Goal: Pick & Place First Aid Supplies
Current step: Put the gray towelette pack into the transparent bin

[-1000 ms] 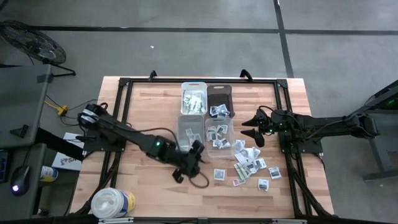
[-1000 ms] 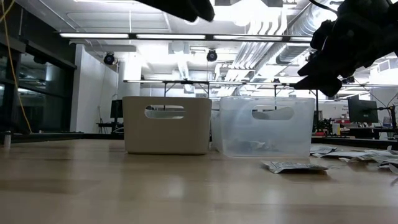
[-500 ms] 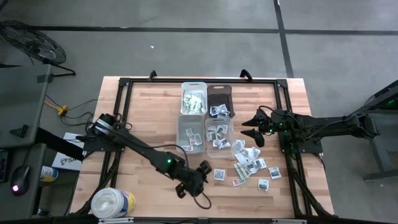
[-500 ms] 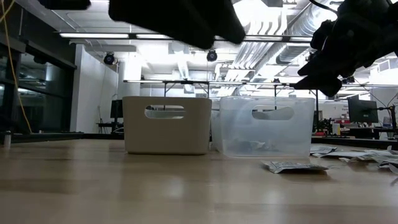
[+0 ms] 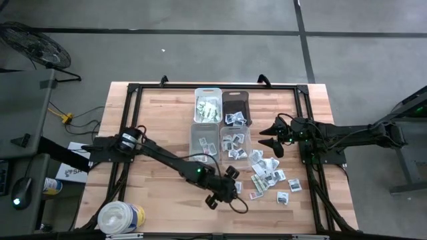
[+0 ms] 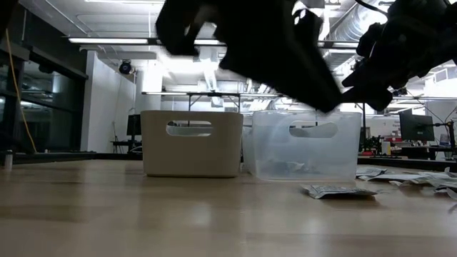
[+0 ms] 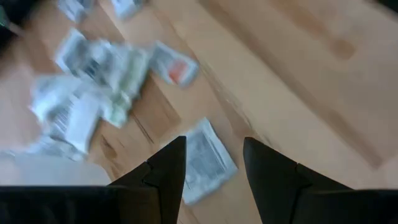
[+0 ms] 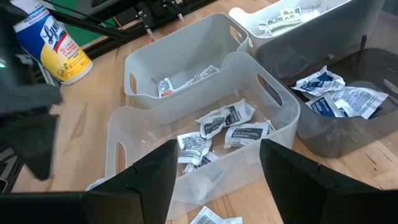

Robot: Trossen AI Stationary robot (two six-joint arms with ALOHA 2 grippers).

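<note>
Loose first aid packets (image 5: 268, 172) lie flat on the wooden table right of the bins. One white packet with dark print (image 7: 208, 163) lies apart from them, nearer the table's middle. My left gripper (image 5: 232, 185) hangs open just above it, slanting down. In the left wrist view its fingers (image 7: 214, 142) stand on either side of the packet without touching it. My right gripper (image 5: 270, 141) waits open above the table's right side, near the clear bin (image 8: 205, 143) that holds several packets.
A white bin (image 5: 208, 105) and a dark bin (image 5: 235, 101) stand at the far middle, with two clear bins (image 5: 204, 141) in front of them. A big white tub (image 5: 120, 217) stands at the near left corner. In the low view my left arm (image 6: 271, 50) hangs in front of the bins.
My left gripper has swung from beside the clear bins toward the table's right and near edges. It has sunk toward the lone packet and stayed open. Nothing on the table has moved.
</note>
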